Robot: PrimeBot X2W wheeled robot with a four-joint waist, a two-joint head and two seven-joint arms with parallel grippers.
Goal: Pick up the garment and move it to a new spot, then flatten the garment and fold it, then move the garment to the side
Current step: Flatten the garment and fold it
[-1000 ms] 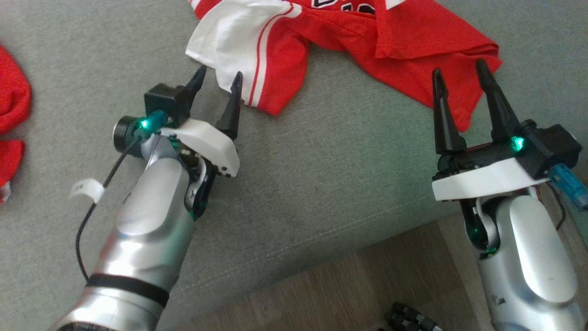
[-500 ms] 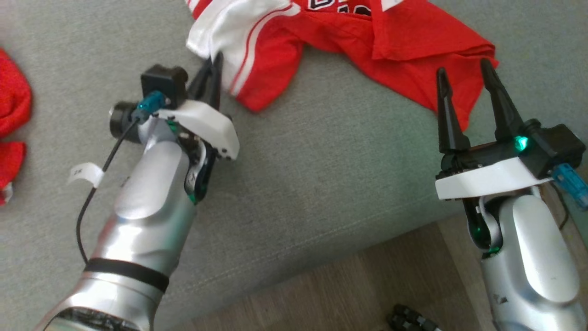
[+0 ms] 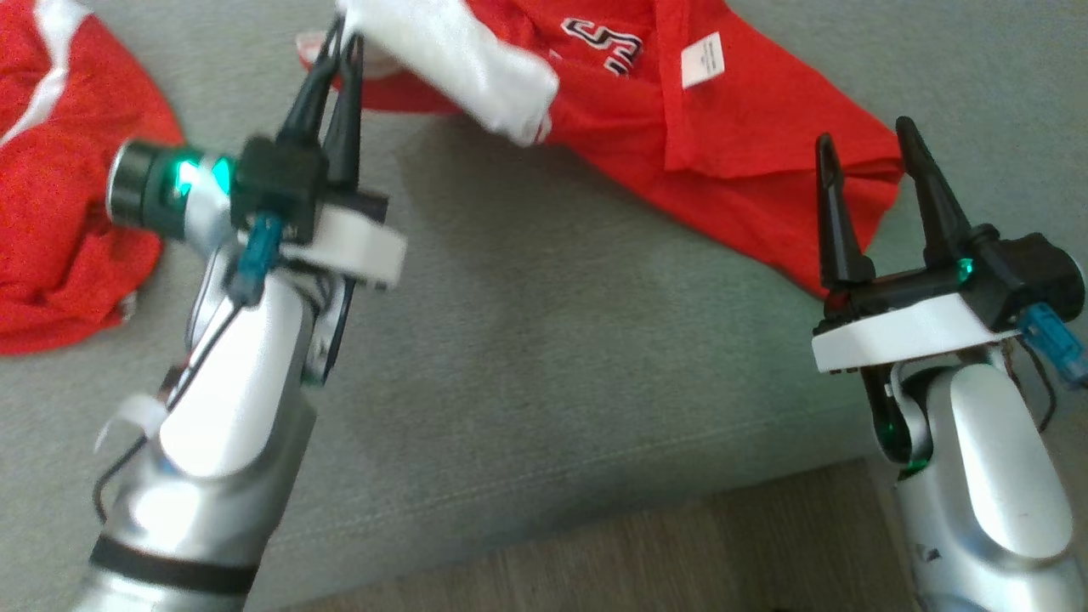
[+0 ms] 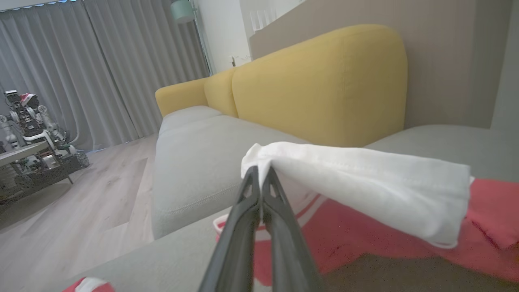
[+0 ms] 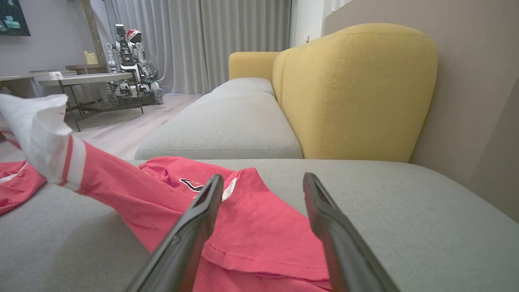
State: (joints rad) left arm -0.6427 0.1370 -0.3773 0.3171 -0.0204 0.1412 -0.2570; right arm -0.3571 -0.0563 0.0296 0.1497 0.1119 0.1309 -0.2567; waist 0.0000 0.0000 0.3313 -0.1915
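The left gripper (image 3: pixel 340 53) pinches the raised white sleeve (image 3: pixel 476 72) of the red garment (image 3: pixel 739 170), the right gripper (image 3: pixel 867 144) stands wide open at its hem, with bare grey cushion (image 3: pixel 544 340) between them.

Garment (image 3: pixel 731 161) top cut off by upper edge; left tool (image 3: pixel 344 42), white sleeve (image 3: pixel 476 68) blurred.

garment (image 3: pixel 722 144) on the seat (image 3: pixel 552 340) — second garment (image 3: pixel 59 212) to its left, floor (image 3: pixel 680 569) in front
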